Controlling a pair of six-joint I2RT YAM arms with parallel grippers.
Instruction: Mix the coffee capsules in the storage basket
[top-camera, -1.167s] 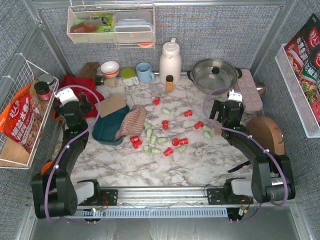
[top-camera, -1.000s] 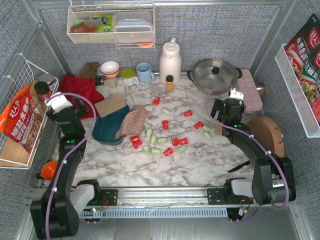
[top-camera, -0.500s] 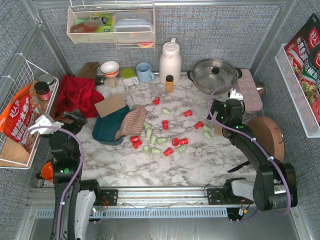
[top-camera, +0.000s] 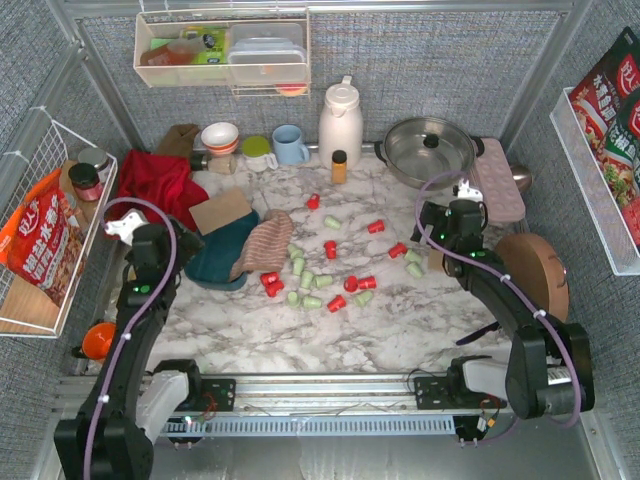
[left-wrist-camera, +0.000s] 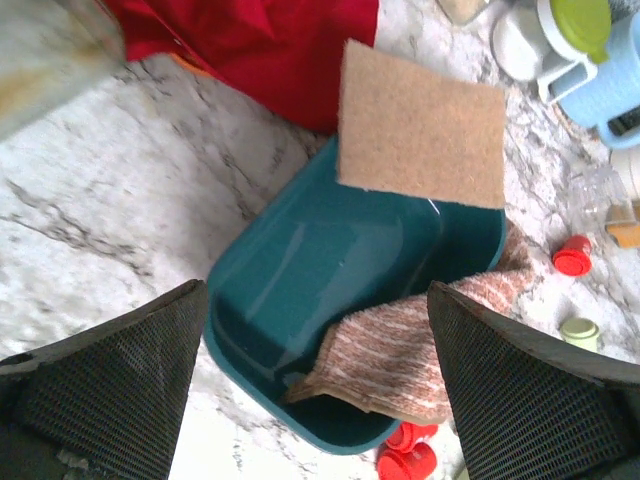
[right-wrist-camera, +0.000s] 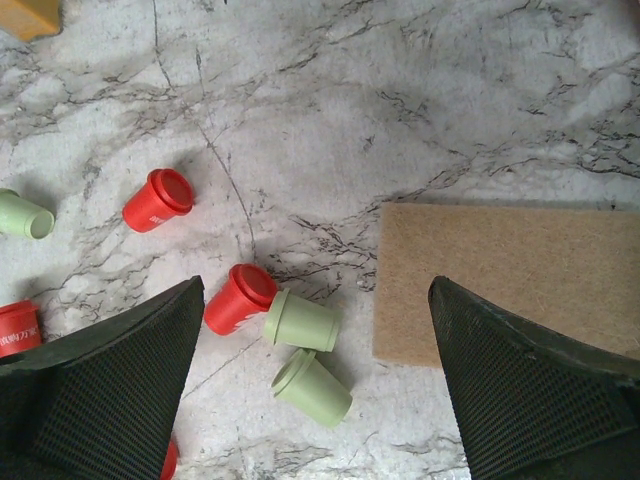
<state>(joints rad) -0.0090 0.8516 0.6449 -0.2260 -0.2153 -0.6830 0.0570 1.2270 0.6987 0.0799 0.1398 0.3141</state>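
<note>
Storage basket (left-wrist-camera: 300, 260) — long axis diagonal in left wrist view, mouth up. Left gripper (left-wrist-camera: 315, 295), right gripper (right-wrist-camera: 315, 290) — jaws wide, empty.

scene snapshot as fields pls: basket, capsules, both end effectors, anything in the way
storage basket: teal, no capsules visible inside
coffee capsules: red and green, scattered loose, right of the basket in the top view
striped cloth: draped over the basket's edge, partly inside
brown pad: lying across the basket's far corner
left end effector: open, empty, above the basket
right end effector: open, empty, above some capsules
</note>
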